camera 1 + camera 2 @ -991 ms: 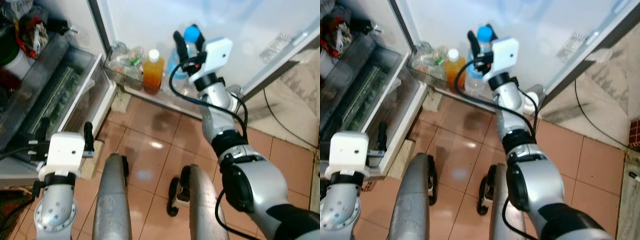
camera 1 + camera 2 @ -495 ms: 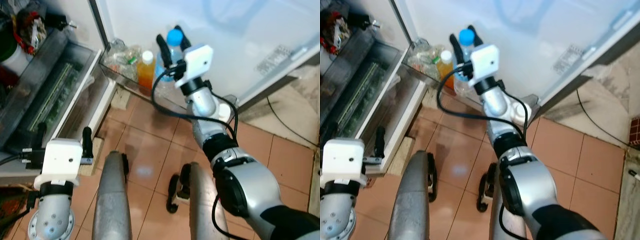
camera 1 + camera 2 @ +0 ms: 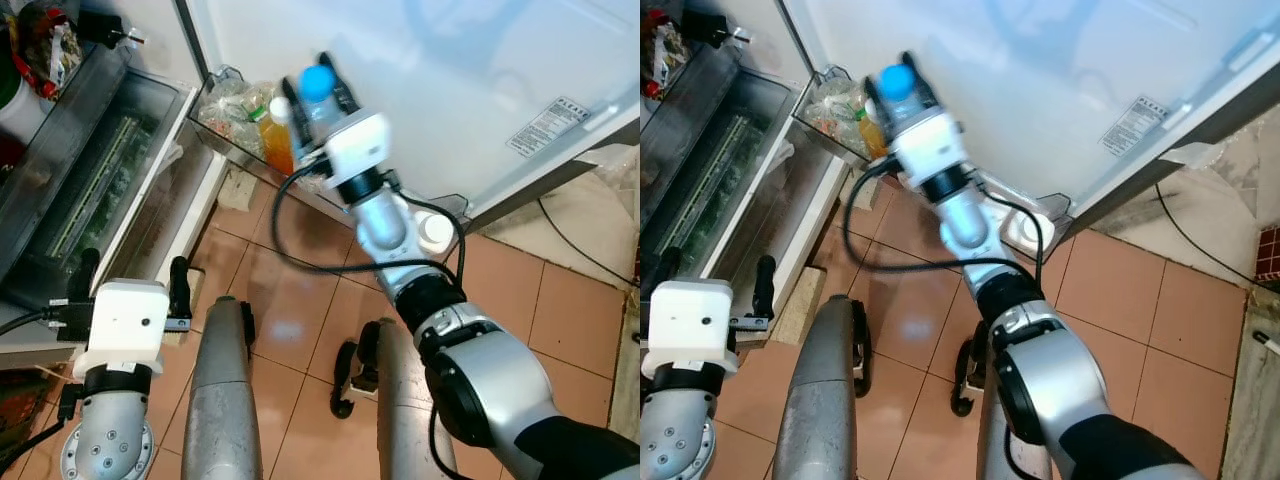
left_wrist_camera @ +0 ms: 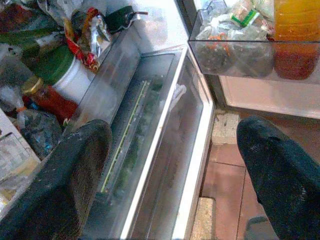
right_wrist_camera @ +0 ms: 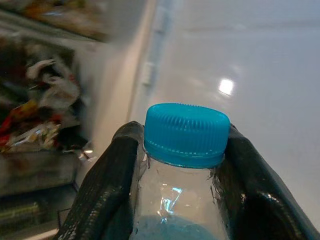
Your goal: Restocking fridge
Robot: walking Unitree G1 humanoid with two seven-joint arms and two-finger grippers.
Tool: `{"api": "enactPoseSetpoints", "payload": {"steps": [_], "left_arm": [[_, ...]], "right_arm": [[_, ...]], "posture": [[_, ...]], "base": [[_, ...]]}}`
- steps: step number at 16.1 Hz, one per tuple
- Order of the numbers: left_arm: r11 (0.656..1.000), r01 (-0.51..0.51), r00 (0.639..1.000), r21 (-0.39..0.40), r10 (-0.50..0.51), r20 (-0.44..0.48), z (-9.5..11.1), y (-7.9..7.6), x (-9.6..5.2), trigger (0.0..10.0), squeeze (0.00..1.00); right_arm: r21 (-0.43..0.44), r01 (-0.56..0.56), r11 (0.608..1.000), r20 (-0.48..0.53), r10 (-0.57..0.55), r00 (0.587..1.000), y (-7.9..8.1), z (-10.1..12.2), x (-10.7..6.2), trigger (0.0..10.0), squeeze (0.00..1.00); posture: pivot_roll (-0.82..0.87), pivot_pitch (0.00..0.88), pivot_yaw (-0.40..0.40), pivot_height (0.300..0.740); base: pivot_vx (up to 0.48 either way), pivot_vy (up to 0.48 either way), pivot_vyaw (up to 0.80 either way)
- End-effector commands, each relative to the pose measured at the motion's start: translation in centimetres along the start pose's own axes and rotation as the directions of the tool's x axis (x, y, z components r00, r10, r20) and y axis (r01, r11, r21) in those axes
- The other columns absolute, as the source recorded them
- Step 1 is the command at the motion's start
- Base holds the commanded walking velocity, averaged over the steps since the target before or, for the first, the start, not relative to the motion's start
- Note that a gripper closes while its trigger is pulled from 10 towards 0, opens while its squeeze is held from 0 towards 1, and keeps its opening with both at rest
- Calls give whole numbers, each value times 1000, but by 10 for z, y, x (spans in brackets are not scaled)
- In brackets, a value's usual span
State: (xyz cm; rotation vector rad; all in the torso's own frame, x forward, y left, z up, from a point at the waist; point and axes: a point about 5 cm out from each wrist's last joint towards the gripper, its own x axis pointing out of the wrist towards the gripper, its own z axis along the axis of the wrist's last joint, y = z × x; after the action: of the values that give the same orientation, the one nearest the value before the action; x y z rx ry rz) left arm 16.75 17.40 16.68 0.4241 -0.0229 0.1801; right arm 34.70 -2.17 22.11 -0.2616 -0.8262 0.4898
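Observation:
A clear water bottle (image 3: 317, 100) with a blue cap (image 5: 186, 132) hangs in front of the open fridge door (image 3: 450, 80). My right gripper (image 3: 315, 90) is shut on its neck, one black finger (image 5: 107, 185) on each side. It is just above the door shelf (image 3: 222, 128), next to the orange juice bottle (image 3: 277, 142). My left gripper (image 3: 132, 283) is low on the left and open. It is beside the clear crisper drawer (image 3: 110, 190), with nothing between its fingers (image 4: 65, 180).
Plastic bags of food (image 3: 235, 100) fill the left part of the door shelf. Inside the fridge are a green-lidded jar (image 4: 55, 75) and packets. A white round object (image 3: 435, 232) sits in the right end of the door shelf. My legs (image 3: 225, 400) are below.
My right gripper has carried the water bottle left, closer to the orange juice bottle. The head camera has shifted too. The left gripper has stayed put.

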Motion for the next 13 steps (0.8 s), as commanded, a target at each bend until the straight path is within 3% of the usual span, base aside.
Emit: {"api": "enactPoseSetpoints", "payload": {"steps": [1,4,6,9,10,11,13], "left_arm": [[1000,4,1000,6,-3,-24,-2,0,-5,10000,0],[1000,5,1000,3,-5,-25,-2,-1,-4,10000,0],[1000,8,1000,-3,-8,-18,-1,-4,-2,10000,0],[1000,4,1000,-2,-4,-21,-2,-3,-3,10000,0],[1000,3,1000,-2,-3,-23,-2,-3,-3,10000,0],[1000,2,1000,-3,-2,-24,-2,-3,-3,10000,0],[1000,4,1000,-6,-4,-23,-2,-4,-3,10000,0]], "right_arm": [[-20,-16,1000,-208,11,978,2,-32,-33,10000,0],[40,99,994,-262,-85,961,-11,-36,-31,10000,0],[120,217,969,-339,-166,926,-9,-44,-37,10000,0],[156,288,945,-414,-203,887,-3,-52,-47,10000,0],[168,310,936,-436,-212,875,-1,-54,-50,10000,353],[183,332,925,-454,-220,863,-1,-56,-53,10000,624],[195,369,909,-480,-239,844,-3,-59,-55,10000,604]], "posture": [[426,511,-71,639],[410,506,-74,639],[413,502,-77,639],[413,504,-80,639],[413,504,-81,639],[412,503,-82,639],[407,501,-81,639]], "base": [[0,0,0],[0,0,0],[0,0,0],[0,0,0],[0,0,0],[0,0,0],[0,0,0]]}}
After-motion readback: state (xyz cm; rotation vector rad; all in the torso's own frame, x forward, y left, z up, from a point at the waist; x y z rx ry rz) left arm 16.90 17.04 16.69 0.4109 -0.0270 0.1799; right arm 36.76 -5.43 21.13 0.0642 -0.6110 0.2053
